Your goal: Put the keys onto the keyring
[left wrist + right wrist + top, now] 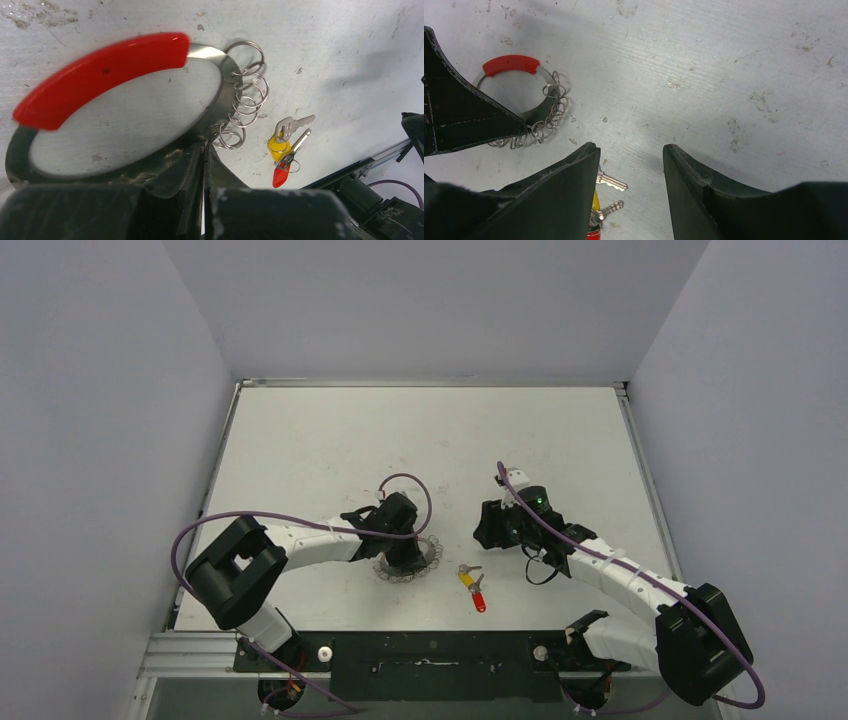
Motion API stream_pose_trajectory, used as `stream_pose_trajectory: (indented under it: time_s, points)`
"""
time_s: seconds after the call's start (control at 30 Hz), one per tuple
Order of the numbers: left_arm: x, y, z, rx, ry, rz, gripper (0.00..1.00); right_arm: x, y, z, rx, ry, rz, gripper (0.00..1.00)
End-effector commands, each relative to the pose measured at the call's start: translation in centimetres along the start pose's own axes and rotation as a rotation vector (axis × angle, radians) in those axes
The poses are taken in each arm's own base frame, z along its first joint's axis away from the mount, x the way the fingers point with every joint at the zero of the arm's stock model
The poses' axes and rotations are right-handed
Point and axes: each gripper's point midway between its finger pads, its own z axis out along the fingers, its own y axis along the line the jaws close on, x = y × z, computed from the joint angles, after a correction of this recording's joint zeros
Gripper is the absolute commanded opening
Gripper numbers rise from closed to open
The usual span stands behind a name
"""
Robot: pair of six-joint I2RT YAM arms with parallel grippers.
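Left tool (204, 150) is clamped on the band of the keyring (100, 65), held right at its tips; right tool (630, 147) hangs jaws apart, empty, with the keys (285, 145) loose on the table (724, 75) just beside it, so no key is threaded yet and all the threading is left.

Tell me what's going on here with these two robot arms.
The left gripper has its jaws shut on the edge of the keyring, which lies on the table. The keys, one yellow-headed and one red-headed, lie loose beside it, not yet threaded on. The right gripper hovers near them, jaws open, holding nothing.
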Motion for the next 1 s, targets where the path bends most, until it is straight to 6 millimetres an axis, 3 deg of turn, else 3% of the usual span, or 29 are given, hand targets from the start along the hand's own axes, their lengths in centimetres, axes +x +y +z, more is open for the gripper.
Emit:
stream_pose_trajectory:
  time_s: [0.0,0.2,0.43,0.7,0.97]
  points:
    - [-1.2,-1.6,-0.8,0.046,-0.051,0.062,0.0,-1.4,0.3,-0.2,-0.014,-0.034,-0.006,0.5]
    - [-2.0,-2.9,-2.3,0.11,-0.099,0.169,0.0,-2.8,1.1,-1.3,-0.044,-0.073,-0.042,0.57]
    - [-2.4,-3.8,-5.0,0.178,-0.153,0.294,0.0,-6.1,3.2,-4.3,-0.131,-0.217,-0.129,0.67]
    - [-2.3,-3.9,-8.3,0.26,-0.222,0.462,0.0,-9.0,8.0,-7.8,-0.376,-0.402,-0.275,0.71]
    - [-0.9,-4.3,-10.0,0.383,-0.24,0.635,0.0,-9.6,12.4,-9.9,-0.626,-0.484,-0.408,0.71]
